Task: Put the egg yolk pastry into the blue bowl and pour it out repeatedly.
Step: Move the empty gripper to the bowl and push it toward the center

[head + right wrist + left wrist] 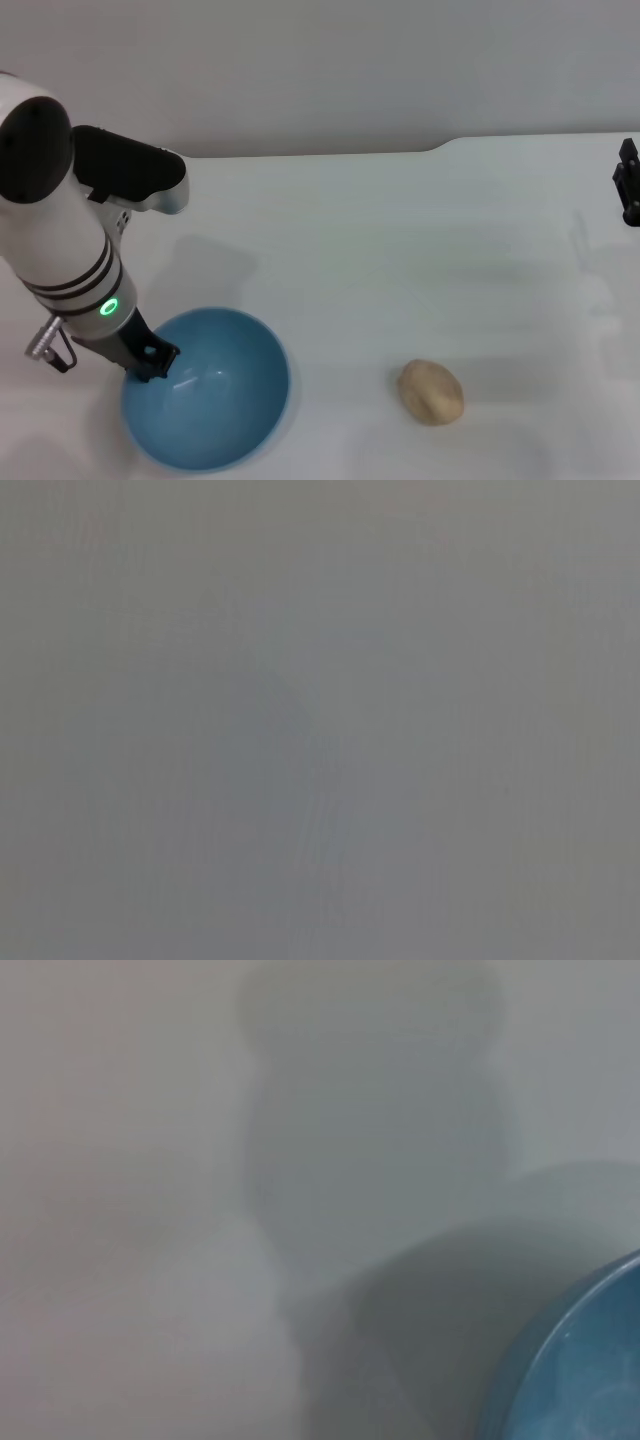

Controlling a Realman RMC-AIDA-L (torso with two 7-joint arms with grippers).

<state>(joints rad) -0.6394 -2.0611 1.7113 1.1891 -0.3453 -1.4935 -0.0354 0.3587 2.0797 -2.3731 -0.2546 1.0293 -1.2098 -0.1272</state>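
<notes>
blue bowl, empty, gripped at its 9 o'clock rim by the closed left hand; egg yolk pastry on counter at bowl's 3 o'clock, nearer the right hand, opening indeterminate.

White table: blue bowl, pastry.

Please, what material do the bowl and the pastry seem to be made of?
Bowl: probably glazed ceramic or hard plastic; smooth and glossy blue, with small bright highlights inside. Which of the two cannot be told. Pastry: looks like baked dough or a soft replica; matte pale tan, slightly creased, without shine.
</notes>
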